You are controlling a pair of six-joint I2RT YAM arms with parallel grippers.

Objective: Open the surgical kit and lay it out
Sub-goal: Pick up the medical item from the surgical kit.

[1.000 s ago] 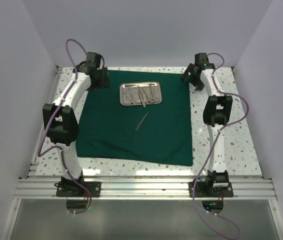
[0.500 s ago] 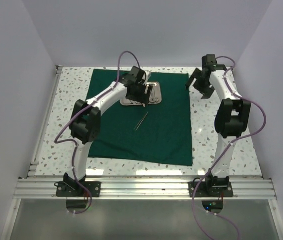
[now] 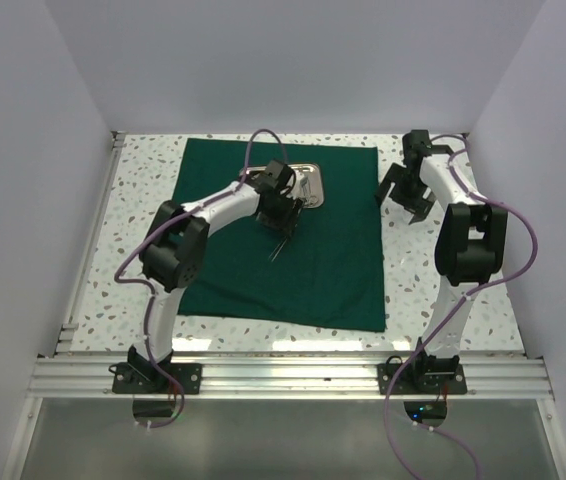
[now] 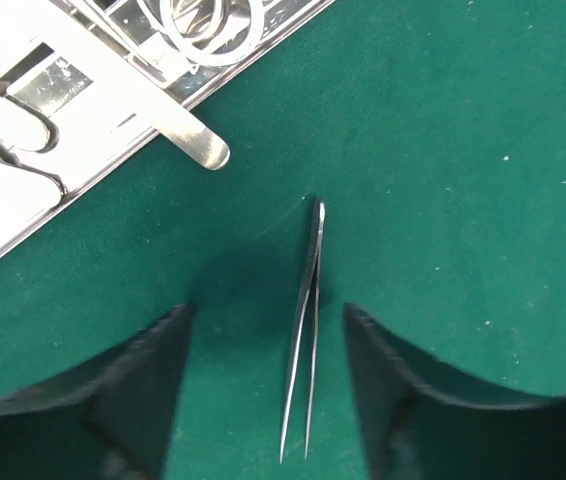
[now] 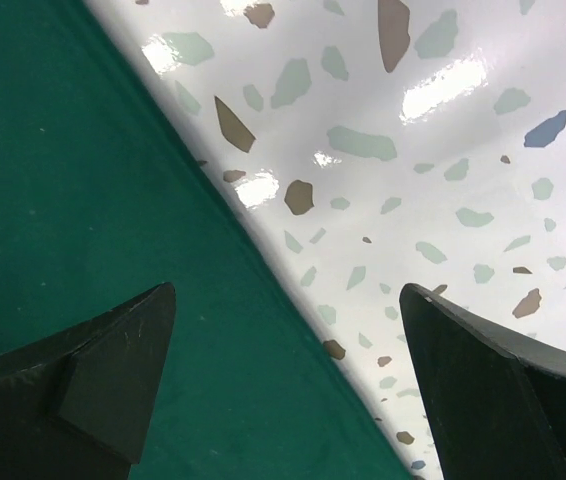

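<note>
Two things matter for this pick, I reckon: centring and depth. Left end effector [image 4: 268, 315] hangs over the tweezers [image 4: 306, 340] with its fingers spread either side and touching neither leg, so nothing's pinched yet. The tweezers lie flat on the green cloth [image 4: 463, 150], just beside the steel tray [image 4: 83, 110], joined end toward the tray.

They're thin and lie flush on the fabric, so I'd drop until the pads nearly brush the cloth, then squeeze across both legs about mid-length. Too high and you grab air, too low and you bunch cloth. They also sit nearer the finger on the picture's right, so nudge over first.

View-wise, the left wrist camera shows that gap, the scissors [image 4: 208, 20] rings in the tray and a flat handle poking over its rim. From the top camera the wrist hides most of that. But only the top shot shows the whole cloth spread flat with the tray at its far middle. The right end effector [image 5: 288, 290] is wide open and empty, over the cloth's right edge and the speckled table [image 5: 443, 200].
</note>
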